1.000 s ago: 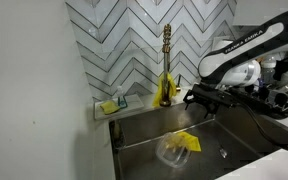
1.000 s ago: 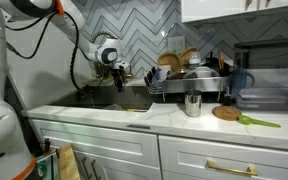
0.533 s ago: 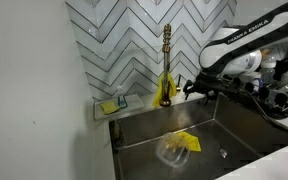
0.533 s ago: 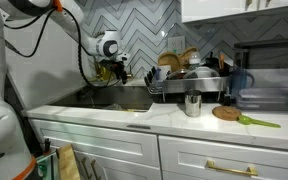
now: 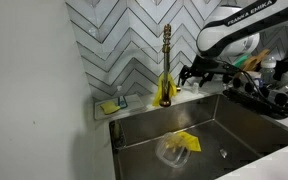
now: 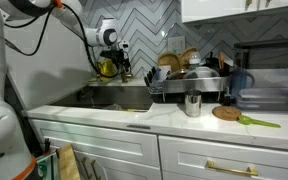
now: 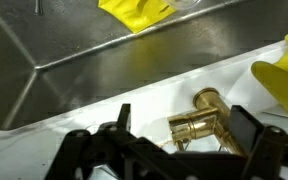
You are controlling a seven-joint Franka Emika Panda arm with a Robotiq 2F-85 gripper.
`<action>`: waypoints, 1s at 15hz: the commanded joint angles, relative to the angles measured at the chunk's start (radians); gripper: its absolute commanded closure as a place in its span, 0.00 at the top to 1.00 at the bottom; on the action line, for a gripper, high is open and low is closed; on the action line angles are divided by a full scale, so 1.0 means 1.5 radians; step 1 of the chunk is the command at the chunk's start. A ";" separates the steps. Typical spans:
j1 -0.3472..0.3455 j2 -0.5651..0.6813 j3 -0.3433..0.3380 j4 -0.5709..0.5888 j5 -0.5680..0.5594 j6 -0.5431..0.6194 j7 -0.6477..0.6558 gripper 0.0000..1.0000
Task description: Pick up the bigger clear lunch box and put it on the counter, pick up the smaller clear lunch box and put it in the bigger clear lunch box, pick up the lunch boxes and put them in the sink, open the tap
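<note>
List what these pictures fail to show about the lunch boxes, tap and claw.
1. Exterior view: the bigger clear lunch box in the sink is too small and see-through to tell whether a smaller one sits inside.
2. Exterior view: the counter edge hides the sink's inside.
3. Wrist view: the claw covers part of the tap, so contact cannot be told.
4. Whether the tap runs: too small to see in any view.

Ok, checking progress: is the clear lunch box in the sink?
In: the lunch box sits on the sink floor, by a yellow item.
</note>
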 commanded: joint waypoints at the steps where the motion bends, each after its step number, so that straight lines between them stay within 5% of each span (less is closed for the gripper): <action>1: -0.006 0.003 0.008 0.005 -0.004 -0.002 0.000 1.00; 15: -0.002 0.123 -0.004 0.173 -0.073 0.020 -0.085 1.00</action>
